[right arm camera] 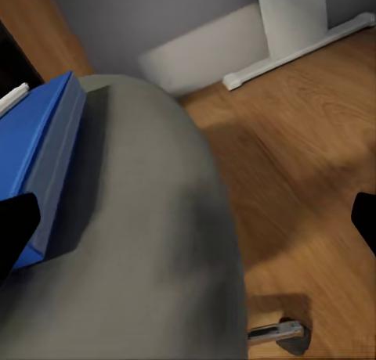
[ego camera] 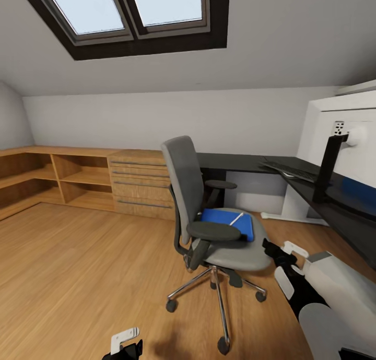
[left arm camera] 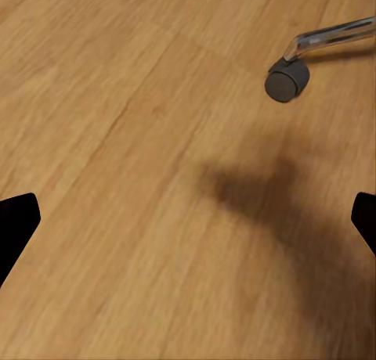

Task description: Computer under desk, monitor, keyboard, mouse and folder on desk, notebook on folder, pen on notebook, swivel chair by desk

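Right tool [ego camera: 284,255] beside swivel chair [ego camera: 209,213]

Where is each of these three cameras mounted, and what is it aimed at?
Head view: on the robot's head, facing the swivel chair with the folder on its seat; right claw shows.
Left wrist view: on the left arm, facing the floor and one caster; dark fingertips at the edges.
Right wrist view: on the right arm, facing the seat and folder.
Shared: chair and floor.
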Motion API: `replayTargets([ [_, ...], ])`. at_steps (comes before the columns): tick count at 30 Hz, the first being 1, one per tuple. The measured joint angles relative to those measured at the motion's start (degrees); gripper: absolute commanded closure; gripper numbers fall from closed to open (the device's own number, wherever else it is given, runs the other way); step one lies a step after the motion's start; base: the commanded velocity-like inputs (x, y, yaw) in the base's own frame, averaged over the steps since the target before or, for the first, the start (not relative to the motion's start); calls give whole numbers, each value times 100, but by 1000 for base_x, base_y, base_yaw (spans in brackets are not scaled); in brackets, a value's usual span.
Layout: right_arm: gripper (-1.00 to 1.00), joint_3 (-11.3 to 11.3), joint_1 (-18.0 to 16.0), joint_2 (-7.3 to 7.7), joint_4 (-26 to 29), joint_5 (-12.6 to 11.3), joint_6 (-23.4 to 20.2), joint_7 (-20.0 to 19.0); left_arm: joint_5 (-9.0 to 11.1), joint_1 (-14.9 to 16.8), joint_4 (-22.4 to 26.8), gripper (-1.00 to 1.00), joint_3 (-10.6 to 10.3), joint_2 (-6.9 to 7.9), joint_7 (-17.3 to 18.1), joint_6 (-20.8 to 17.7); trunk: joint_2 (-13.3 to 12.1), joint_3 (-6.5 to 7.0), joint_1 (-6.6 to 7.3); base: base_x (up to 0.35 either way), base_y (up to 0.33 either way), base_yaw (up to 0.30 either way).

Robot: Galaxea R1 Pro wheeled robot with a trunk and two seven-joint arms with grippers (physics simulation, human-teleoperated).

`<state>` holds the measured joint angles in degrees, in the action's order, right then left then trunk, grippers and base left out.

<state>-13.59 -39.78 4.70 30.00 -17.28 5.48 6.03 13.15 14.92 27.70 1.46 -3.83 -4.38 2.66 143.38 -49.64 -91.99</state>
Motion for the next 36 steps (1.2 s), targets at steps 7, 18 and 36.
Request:
replayTargets([
  [7,-100,3,0,67,5,-294,-75,-2,-2,0,1,-100,0,0,1,-1,0,0,1,122,80,0],
  [18,-100,0,0,166,-1,-364,-358,-121,1,0,0,-100,-8,0,1,0,0,0,2,102,16,0],
  [36,-100,25,-2,657,-22,-1445,-1063,-583,2,0,-147,-100,-9,0,2,0,0,0,1,81,0,0],
])
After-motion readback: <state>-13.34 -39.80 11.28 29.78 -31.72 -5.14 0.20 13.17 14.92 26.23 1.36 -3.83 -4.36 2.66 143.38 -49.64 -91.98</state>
